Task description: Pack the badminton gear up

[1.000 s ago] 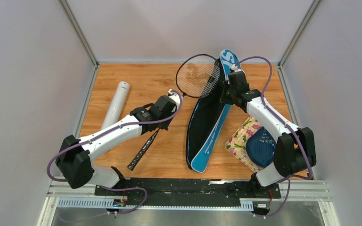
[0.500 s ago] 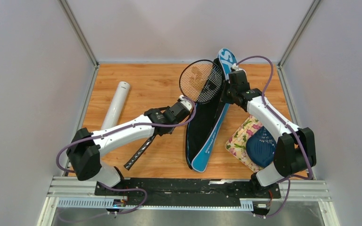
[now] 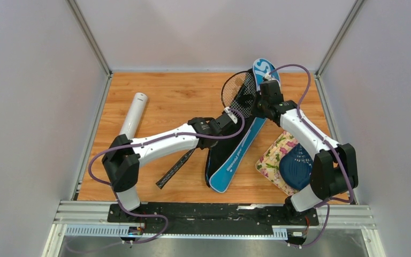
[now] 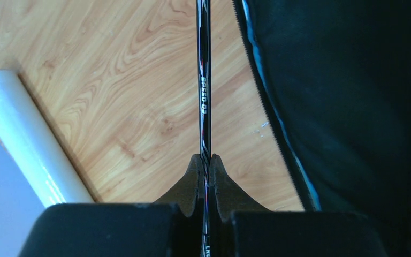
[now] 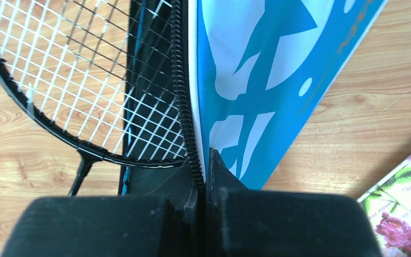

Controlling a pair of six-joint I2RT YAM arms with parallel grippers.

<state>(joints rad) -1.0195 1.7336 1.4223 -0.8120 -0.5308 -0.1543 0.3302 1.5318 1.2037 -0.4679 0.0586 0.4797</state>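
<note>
left gripper (image 4: 204, 159): jaws pressed together on the thin black shaft of the racket, with no gap showing on either side of it.
racket (image 4: 204, 80): the shaft runs straight ahead from between the left gripper's jaws. The handle trails behind that gripper toward the near edge; whether it touches the table cannot be told. The strung head lies far ahead, just left of the right gripper, with its rim partly over the black lining at the cover's open mouth.
right gripper (image 5: 203, 160): clamped on the zip edge of the cover, at its wide end. The blue printed flap stands up immediately to the right of the jaws.
cover (image 3: 230, 154): unzipped, with the black lining exposed. It slants from the right gripper back toward the near edge, passing close on the right of the left gripper.
tube (image 3: 132, 115): white, lying flat, well to the left of the left gripper and apart from everything else.
floral cloth (image 3: 274, 155): behind and to the right of the right gripper, near the cover's edge; contact cannot be told.
dark blue shell-shaped object (image 3: 295, 170): resting on the floral cloth.
table (image 3: 166, 96): wooden top, carrying all of the above.
</note>
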